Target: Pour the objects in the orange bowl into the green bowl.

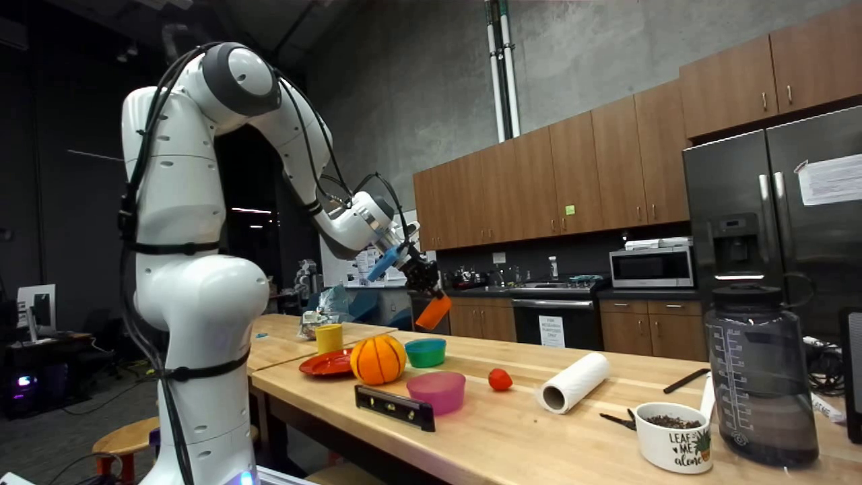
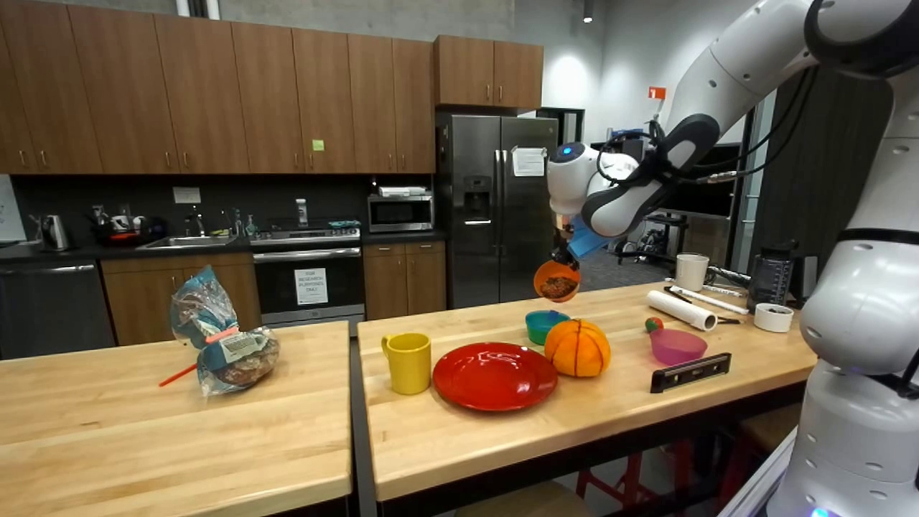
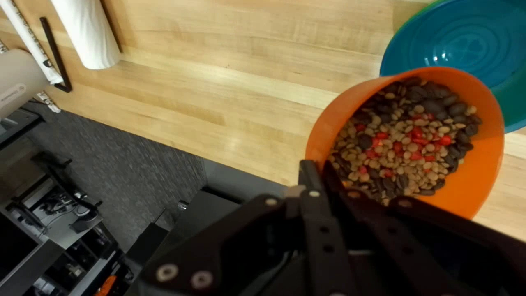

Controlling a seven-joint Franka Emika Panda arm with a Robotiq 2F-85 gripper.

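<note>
My gripper [image 3: 319, 169] is shut on the rim of the small orange bowl [image 3: 478, 172]. The bowl is tilted and held above the table, also seen in both exterior views [image 1: 434, 312] [image 2: 543, 271]. Brown, tan and red pieces [image 3: 404, 142] lie inside it; they also show in an exterior view [image 2: 558, 287]. The green bowl [image 1: 425, 361] stands on the table below the orange bowl, also in an exterior view [image 2: 540, 330]. In the wrist view the green bowl [image 3: 511, 109] is partly behind the orange bowl. Its inside looks blue, possibly a nested blue bowl, and its visible part holds no pieces.
An orange pumpkin [image 1: 378, 360] stands close beside the green bowl. A red plate [image 2: 495, 377], yellow mug [image 2: 409, 364], pink bowl [image 1: 439, 392], black level [image 1: 394, 407], red item [image 1: 500, 379] and white paper roll [image 1: 576, 382] are also on the table.
</note>
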